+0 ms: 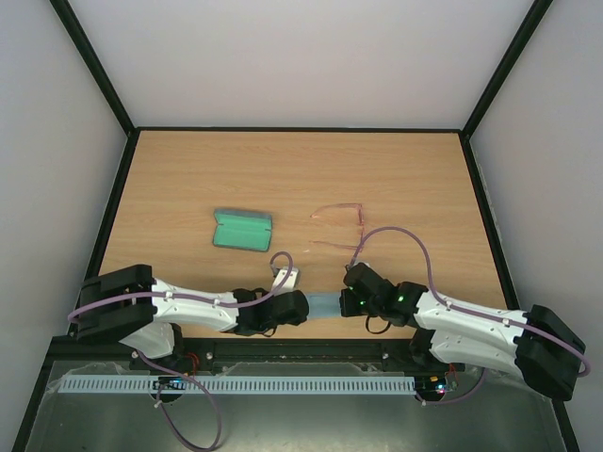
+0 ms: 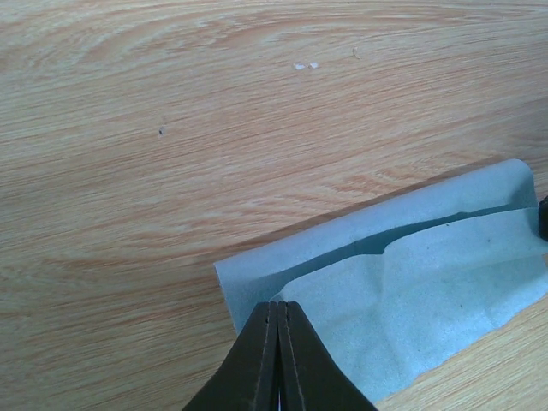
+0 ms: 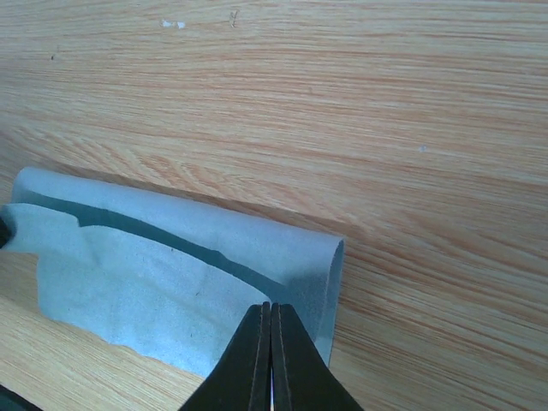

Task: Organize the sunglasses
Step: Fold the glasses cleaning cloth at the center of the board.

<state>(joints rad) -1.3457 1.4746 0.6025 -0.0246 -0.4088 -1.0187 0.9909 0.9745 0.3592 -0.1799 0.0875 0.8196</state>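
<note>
- The sunglasses (image 1: 361, 217) lie flat on the tabletop (image 1: 405, 179), to the right of the open case (image 1: 242, 229), level with it and clearly apart from it. Nothing touches them.
- Their slim arms seem unfolded and point back toward the case, though they are too thin in the top view to be sure.
- The left hand (image 2: 276, 308) has its fingers pressed together, pinching one end of a blue-grey cloth (image 1: 325, 305).
- The right hand (image 3: 271, 308) is clamped the same way on the opposite end. The cloth hangs folded between the two hands, nearer the arm bases than the case and off to its right.
- How the sunglasses will probably handle:
  - They look very light, so a nudge would likely send them skating across the smooth wood.
  - The wire-like arms look easy to bend, and the translucent lenses look easy to scratch or smudge.
- The front frame looks like the safest place to grip, at the bridge or on a rim beside a hinge. A gentle pinch should do.
- The middle of an arm would flex and twist, so it is best avoided.
- The arms likely need folding before the pair will fit in the green-lined case.
</note>
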